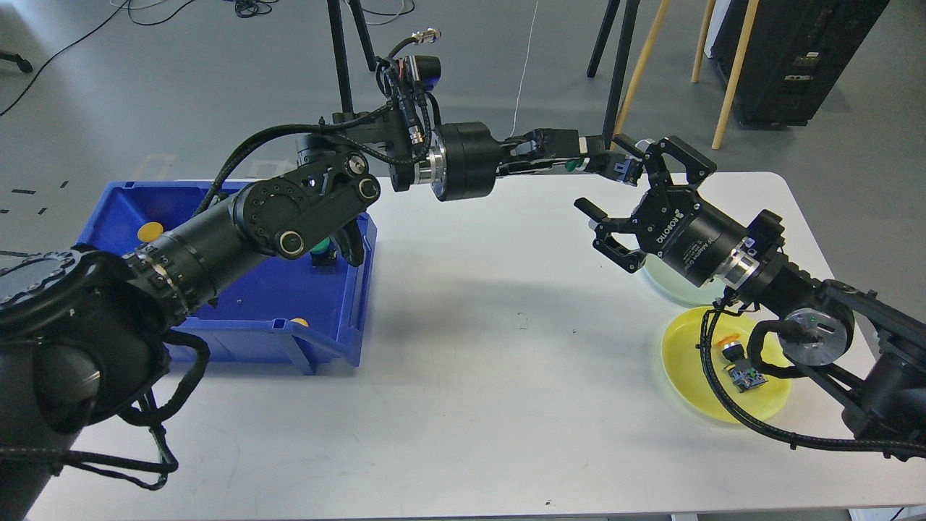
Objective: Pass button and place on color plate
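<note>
Left gripper [615,165]: extended far across the counter toward the right arm; its fingers [579,148] are drawn narrow around a small button part.
Held item: a green button [571,166] shows between the left fingers, with a blue block at the tip end; finer detail is too small to tell.
Right gripper [631,194]: fingers spread wide, one upper finger [680,155] and one lower finger [611,242] well apart, holding nothing.
Relation of grippers: the tip of the left gripper sits at the mouth of the right gripper, just beside its upper finger; contact cannot be told.
Yellow plate [687,376]: on the counter at the right, below the right arm; partly covered by the arm's cable.
Button on yellow plate: an orange-capped button [729,349] with a dark body lies on it, with a small green and blue block [745,378] just beside.
Pale green plate [669,282]: behind the yellow plate, mostly hidden by the right gripper; contents cannot be seen.
Blue bin [333,318]: on the counter at the left, under the left arm.
Bin contents: a yellow button [150,231] near the far wall, a green button with dark base [323,253] near the right wall, a yellow piece [299,323] at the front edge.
Counter [463,362]: white, bare between bin and plates.
</note>
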